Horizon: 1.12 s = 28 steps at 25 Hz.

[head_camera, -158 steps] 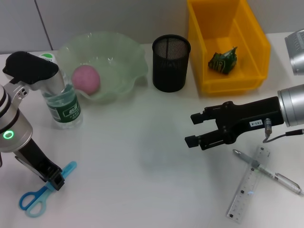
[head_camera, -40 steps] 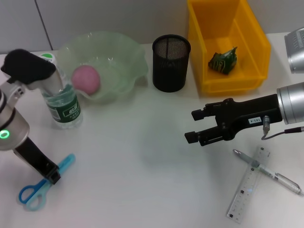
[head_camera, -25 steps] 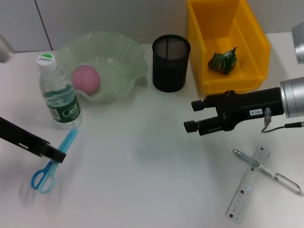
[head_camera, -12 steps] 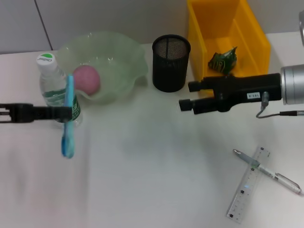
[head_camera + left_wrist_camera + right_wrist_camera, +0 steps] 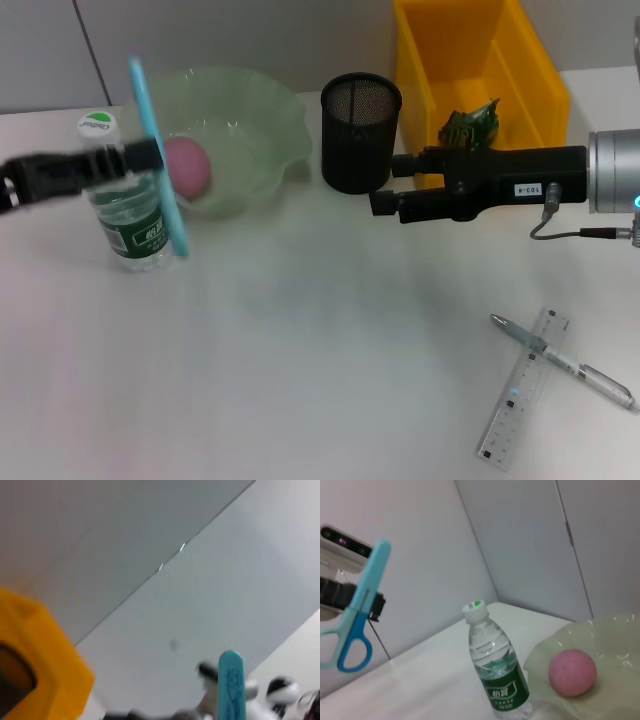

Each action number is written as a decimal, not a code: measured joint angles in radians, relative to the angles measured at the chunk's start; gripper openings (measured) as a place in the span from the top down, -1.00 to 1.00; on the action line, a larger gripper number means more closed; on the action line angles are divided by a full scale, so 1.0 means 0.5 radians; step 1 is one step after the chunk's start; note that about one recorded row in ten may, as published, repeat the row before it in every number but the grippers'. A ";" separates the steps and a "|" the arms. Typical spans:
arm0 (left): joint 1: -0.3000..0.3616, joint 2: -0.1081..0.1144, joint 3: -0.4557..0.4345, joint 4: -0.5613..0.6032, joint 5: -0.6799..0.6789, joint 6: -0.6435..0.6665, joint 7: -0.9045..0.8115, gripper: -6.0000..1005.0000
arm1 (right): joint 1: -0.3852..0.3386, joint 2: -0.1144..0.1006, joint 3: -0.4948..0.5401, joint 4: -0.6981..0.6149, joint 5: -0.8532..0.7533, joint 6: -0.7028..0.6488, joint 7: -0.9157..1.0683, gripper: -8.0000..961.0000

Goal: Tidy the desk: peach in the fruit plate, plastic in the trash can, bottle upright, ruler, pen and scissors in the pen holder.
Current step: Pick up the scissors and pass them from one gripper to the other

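Left gripper (image 5: 140, 157) is clamped on the blue scissors (image 5: 158, 160), holding them clear of the table with the blades pointing up and the handle loops hanging below, as the right wrist view shows (image 5: 355, 611). Directly behind and below this pincer stands the water bottle (image 5: 125, 205), already upright, and just beyond it the green fruit plate (image 5: 270, 120) with the pink peach (image 5: 185, 165) lying inside. The black mesh pen holder (image 5: 360, 130) is well off to the pincer's right side, past the plate. Right gripper (image 5: 385, 185) reaches in low beside that holder, with the yellow trash bin (image 5: 520, 90) and the green plastic wrapper (image 5: 470, 128) in it behind the arm; its fingers are apart. The pen (image 5: 560, 360) and the clear ruler (image 5: 520, 395) lie crossed on the table, far from the left pincer and nearer the robot than the right arm. Judging by this layout, the peach, plastic and bottle steps look done, and the scissors step is in hand. The next move likely calls for carrying the scissors across over the holder's mouth, turning them so they go in lengthwise, and avoiding the right arm stationed beside the holder.
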 joint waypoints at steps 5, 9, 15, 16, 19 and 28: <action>0.033 -0.031 -0.002 -0.207 -0.355 0.001 0.160 0.53 | -0.037 0.010 0.020 0.040 0.137 0.000 -0.078 -0.71; 0.066 -0.092 -0.018 -0.331 -0.619 0.002 0.259 0.53 | -0.088 0.022 0.026 0.163 0.377 0.004 -0.300 -0.71; 0.064 -0.236 -0.024 -0.457 -0.758 -0.032 0.461 0.53 | -0.137 0.062 0.026 0.322 0.560 0.019 -0.631 -0.70; 0.035 -0.252 -0.025 -0.589 -0.772 -0.061 0.547 0.53 | -0.160 0.084 0.030 0.356 0.582 0.034 -0.738 -0.70; -0.023 -0.254 -0.024 -0.826 -0.790 -0.117 0.660 0.53 | -0.181 0.098 0.079 0.461 0.604 0.046 -0.914 -0.70; -0.071 -0.267 -0.023 -1.113 -0.838 -0.244 0.820 0.53 | -0.205 0.100 0.211 0.756 0.724 0.030 -1.307 -0.70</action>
